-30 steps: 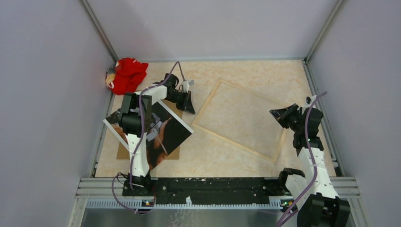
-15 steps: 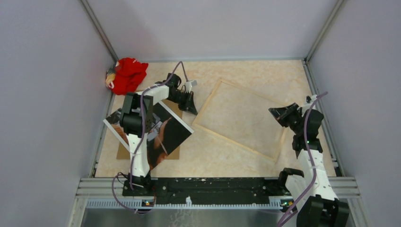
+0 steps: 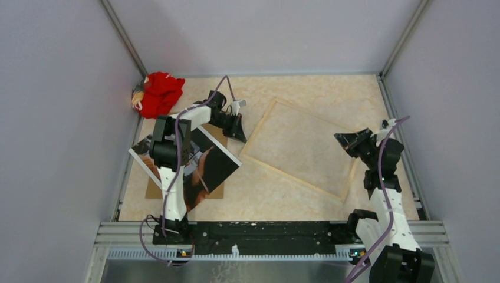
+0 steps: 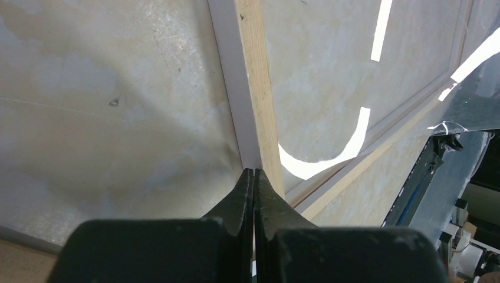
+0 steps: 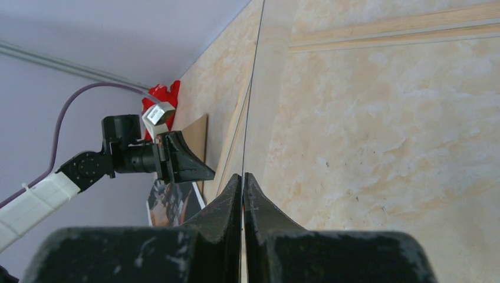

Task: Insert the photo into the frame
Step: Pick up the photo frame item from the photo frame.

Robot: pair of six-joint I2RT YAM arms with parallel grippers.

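marbled beige tabletop point(image 3: 306, 94) fills a booth of plain grey walls point(image 3: 59, 130). seen from above, the frame point(image 3: 292, 178) lies flat and skewed near the middle, a thin pale rectangle with the marbling showing through its opening. the photo point(image 3: 215, 165), glossy, dark and white-bordered, lies face up to the left on a brown backing board point(image 3: 154, 190). it is outside the frame and partly under the left arm point(image 3: 171, 200). a crumpled red cloth point(image 3: 158, 93) sits in the far left corner. the left gripper point(image 3: 240, 137) points down just beside the frame's left corner. the right gripper point(image 3: 338, 137) hangs over the frame's right side.

from the left wrist, the black fingers point(image 4: 236, 200) are pressed together. their tips sit at the end of a white bar backed by light wood; touching it or just short, i cannot tell. bright curved glints lie on the surface inside the frame.

from the right wrist, the fingers point(image 5: 221, 203) are likewise closed tight, well above the marbled surface. a hair-thin dark line runs up from between the tips, perhaps the edge of a clear sheet.
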